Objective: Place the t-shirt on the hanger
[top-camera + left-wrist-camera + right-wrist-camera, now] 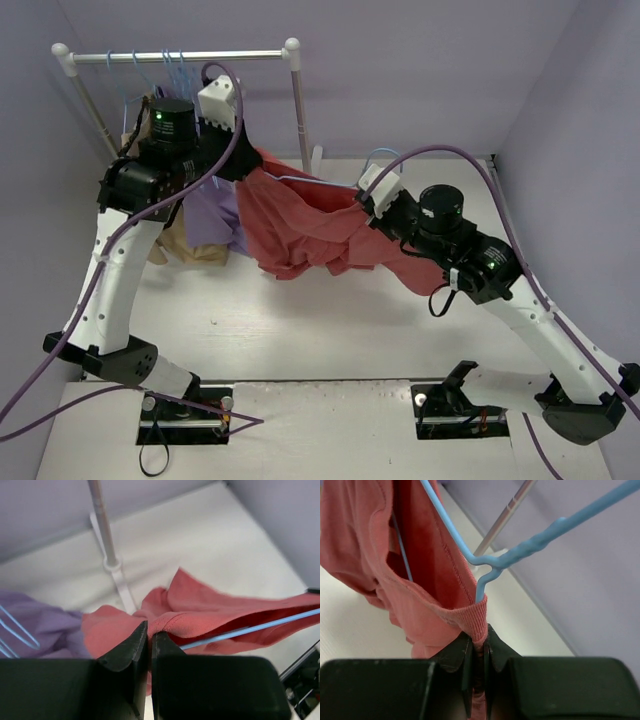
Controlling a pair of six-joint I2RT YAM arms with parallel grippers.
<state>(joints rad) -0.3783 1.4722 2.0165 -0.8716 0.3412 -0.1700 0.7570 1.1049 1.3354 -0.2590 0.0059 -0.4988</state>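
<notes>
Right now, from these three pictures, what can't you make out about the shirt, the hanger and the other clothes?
- Right wrist view: the hanger runs off the top and right edges, so its full shape is cut off.
- Top view: the red shirt covers most of the hanger; how far in it reaches cannot be told.
- Top view: the tan garment is mostly behind the left arm.

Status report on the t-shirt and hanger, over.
Both shut: left tool on an edge of the salmon-red cloth t-shirt, right tool on its ribbed collar. Shirt strung between them, thin light-blue hanger partly inside. Nearby: lilac-purple garment, left side.
</notes>
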